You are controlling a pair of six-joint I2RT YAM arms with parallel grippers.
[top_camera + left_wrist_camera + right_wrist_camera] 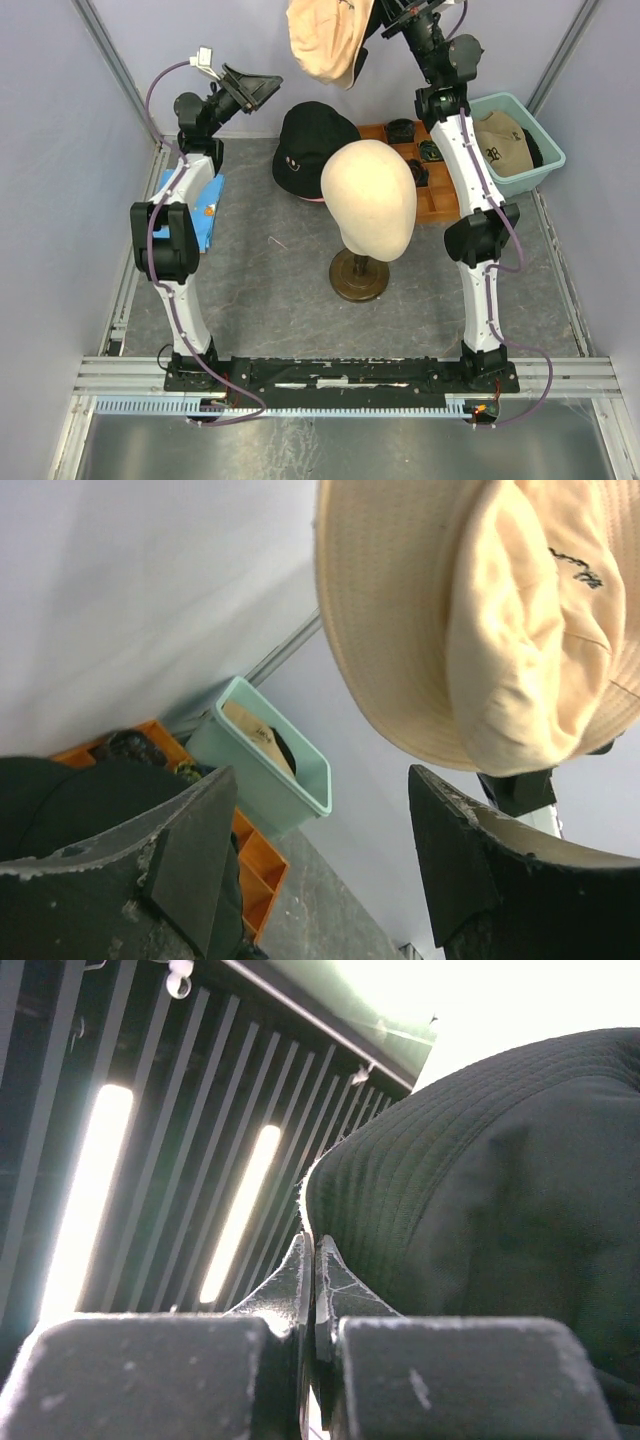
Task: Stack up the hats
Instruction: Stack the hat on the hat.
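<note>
While I watched from the far end, the left gripper stood raised off the table with its fingers spread wide, holding nothing and touching nothing. In its wrist view the pink bucket hat hung just above the right one of those fingers, clear of both. A flat blue item lay on the table beside the left arm.

The pink bucket hat hung in the air over the far edge of the table, up above the black cap. It drooped sideways, its stitched brim turned toward the left wrist camera and its soft crown folded in, with a small dark script on it. The black cap lay on the table, just behind the mannequin head on its brown stand.

The right gripper was lifted high, its fingers pressed together and pinching the brim of the pink bucket hat. In that wrist view the fabric looked dark against the ceiling lights.

Right of the black cap lay an orange tray with small dark things in its compartments; I could not tell what they were. Furthest right, the teal tub held the tan cap, its black emblem showing.
</note>
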